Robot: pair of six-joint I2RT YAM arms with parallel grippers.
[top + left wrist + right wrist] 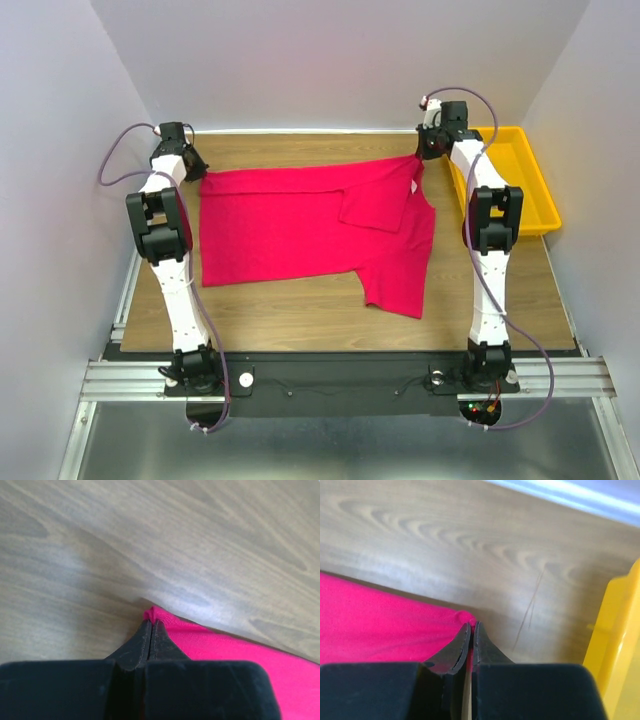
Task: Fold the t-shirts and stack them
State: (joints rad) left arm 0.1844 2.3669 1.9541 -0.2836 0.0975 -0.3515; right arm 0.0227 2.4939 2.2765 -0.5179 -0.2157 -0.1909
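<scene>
Since the left gripper (151, 622) and right gripper (472, 626) each pinch a far corner of the t-shirt (290, 225) spread across the desk (300, 310), they should open together, letting go of that edge.

yellow tray (522, 182) at far-right side of wood-grain table (290, 300), aluminium rail (125, 380) across the near edge, plain pale walls (340, 60) all round.
</scene>
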